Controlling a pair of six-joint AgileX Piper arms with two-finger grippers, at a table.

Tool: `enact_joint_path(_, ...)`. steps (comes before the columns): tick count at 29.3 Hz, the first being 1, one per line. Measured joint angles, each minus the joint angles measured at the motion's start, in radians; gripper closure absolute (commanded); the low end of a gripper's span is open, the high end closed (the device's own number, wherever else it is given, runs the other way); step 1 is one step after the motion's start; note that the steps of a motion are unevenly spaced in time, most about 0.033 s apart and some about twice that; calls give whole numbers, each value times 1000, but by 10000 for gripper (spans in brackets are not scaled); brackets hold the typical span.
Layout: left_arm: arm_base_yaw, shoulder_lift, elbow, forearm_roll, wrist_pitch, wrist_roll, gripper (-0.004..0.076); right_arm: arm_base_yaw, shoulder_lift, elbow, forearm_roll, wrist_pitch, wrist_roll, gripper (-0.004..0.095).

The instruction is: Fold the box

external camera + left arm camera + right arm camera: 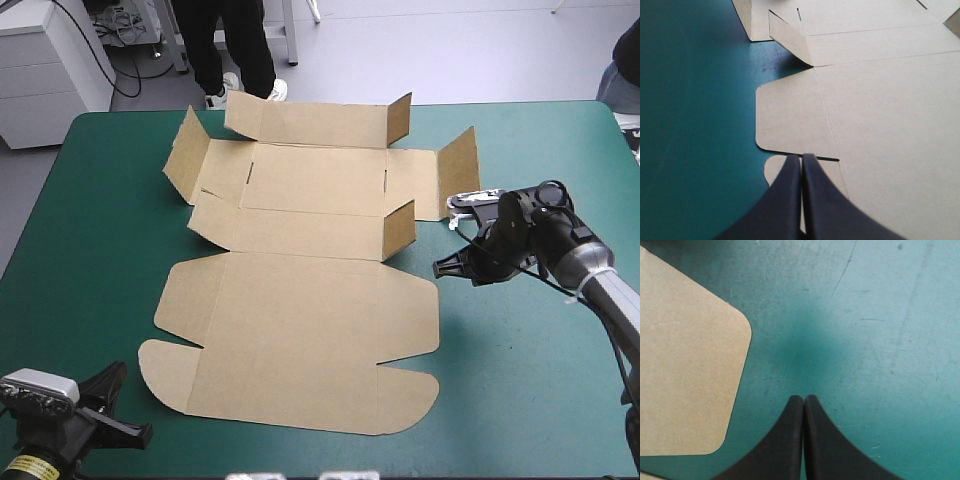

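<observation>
I think a push from a shut hand could slide the whole box [300, 330] across the table [520, 390] instead of bending it, and its standing walls could flop down. Both hands are pressed together, holding nothing: the left hand [802, 157] by the box's near left corner, the right hand [804, 397] beside its right edge. The brown box lies mid-table, mostly flat, with short walls up at the far end.

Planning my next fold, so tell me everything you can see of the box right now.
The box is a cut sheet of plain brown board, mostly flat on the teal-green cover. Its big near panel with rounded flaps lies flat; at the far part, one long wall and the small end flaps stand partly raised, none tucked. Creases and slots show. Neither gripper holds it: the left gripper and right gripper are shut beside it.
</observation>
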Motion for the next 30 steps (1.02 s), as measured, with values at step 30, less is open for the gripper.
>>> enact_joint_path(30, 0, 0, 0, 0, -1, 4, 732, 0, 1, -25, 0, 24, 37, 924)
